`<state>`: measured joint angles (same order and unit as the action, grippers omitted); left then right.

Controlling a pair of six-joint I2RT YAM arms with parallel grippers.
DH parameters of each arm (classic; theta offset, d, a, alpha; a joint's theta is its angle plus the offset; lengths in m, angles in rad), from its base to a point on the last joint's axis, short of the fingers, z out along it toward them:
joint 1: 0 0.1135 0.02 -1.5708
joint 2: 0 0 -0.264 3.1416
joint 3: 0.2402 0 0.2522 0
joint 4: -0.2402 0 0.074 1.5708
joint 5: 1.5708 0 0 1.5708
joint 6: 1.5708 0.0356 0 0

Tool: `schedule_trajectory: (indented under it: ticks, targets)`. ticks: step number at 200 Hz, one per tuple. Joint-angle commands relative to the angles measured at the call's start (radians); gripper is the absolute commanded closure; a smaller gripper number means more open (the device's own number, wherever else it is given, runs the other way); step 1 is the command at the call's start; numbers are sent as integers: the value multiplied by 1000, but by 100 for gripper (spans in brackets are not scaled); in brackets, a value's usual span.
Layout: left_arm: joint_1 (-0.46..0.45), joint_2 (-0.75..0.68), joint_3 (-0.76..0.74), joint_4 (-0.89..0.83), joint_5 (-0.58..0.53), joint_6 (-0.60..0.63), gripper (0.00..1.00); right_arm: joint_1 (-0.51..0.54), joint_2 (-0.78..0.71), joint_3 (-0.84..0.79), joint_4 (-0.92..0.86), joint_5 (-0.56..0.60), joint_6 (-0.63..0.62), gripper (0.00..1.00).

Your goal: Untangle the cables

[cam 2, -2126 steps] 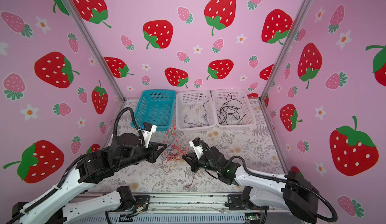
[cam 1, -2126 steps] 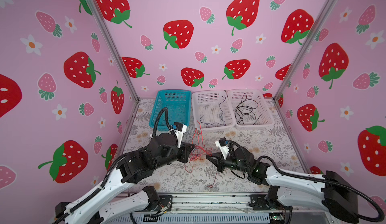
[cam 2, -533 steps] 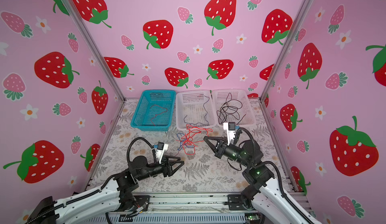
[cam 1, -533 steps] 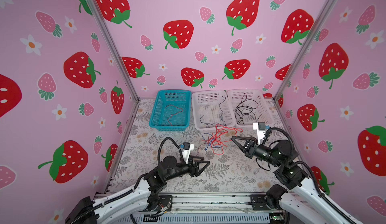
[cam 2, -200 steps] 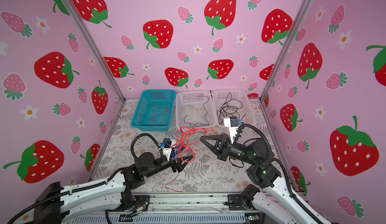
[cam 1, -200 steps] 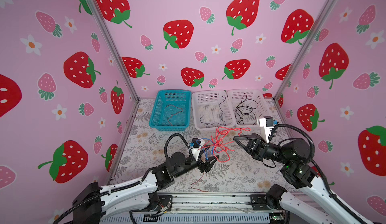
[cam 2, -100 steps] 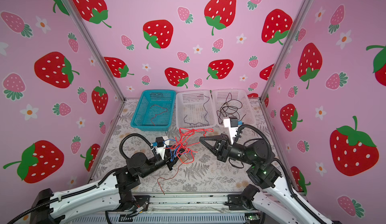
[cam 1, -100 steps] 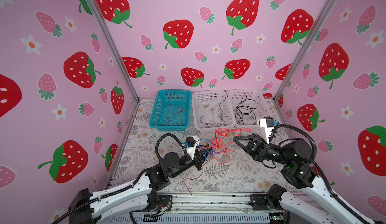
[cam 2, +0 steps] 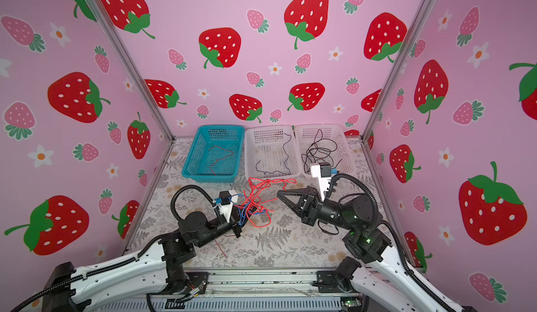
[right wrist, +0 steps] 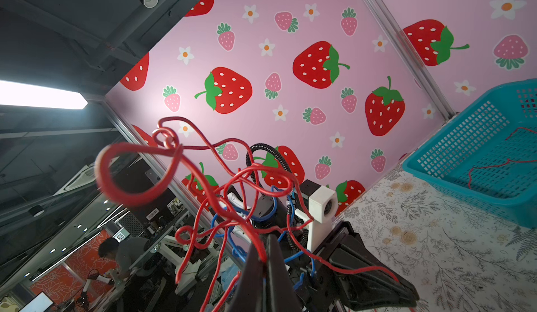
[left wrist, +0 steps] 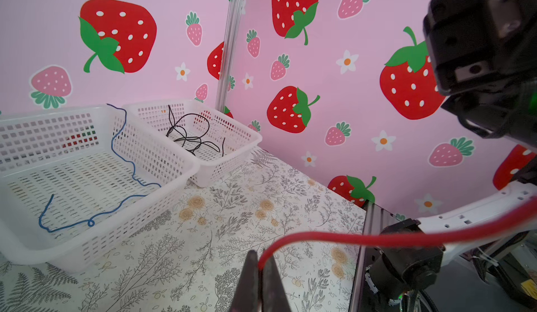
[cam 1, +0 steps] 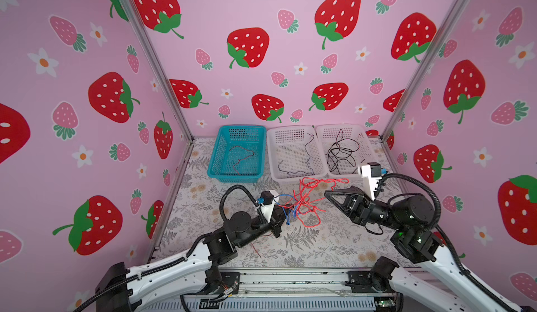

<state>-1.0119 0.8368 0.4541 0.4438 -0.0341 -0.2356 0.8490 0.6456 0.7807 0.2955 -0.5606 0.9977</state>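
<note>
In the left wrist view, the left end effector point(left wrist: 260, 268) has its two tips pressed together on a red cable point(left wrist: 377, 238). In the right wrist view, the right end effector point(right wrist: 263, 262) also has its tips together, pinching a red cable. I cannot tell if it is the same one.

The cables point(cam 1: 303, 201) make a messy red and blue bunch in the middle of the counter point(cam 1: 305, 246), between the two arms. Some loops stick up in the air. In both top views, the bunch is at 3 o'clock from the left end effector and at 9 o'clock from the right one. The left one is nearer, with its tips right in the bunch. The right one holds the edge of the bunch.

The line from tip to tip runs from 9 o'clock to 3 o'clock. I think the next move is to pull apart along that line. The bunch itself is longest from 6 o'clock up to 1 o'clock, toward a white basket point(cam 1: 290, 176). The blue loops by the left tips could pull tight.
</note>
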Motion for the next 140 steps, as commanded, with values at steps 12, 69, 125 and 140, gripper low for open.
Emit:
schedule_trajectory:
  ticks: [12, 69, 125, 140]
  targets:
    - [23, 48, 24, -74, -13, -27, 100, 6, 9, 66, 133, 4, 56, 100]
    - [119, 83, 24, -211, 16, -100, 100, 6, 0, 205, -30, 59, -71, 100]
    - [325, 2, 151, -424, 2, -99, 100, 7, -59, 133, -189, 200, -181, 100]
    - [397, 12, 228, -478, 11, -97, 100, 6, -76, 90, -208, 219, -191, 100]
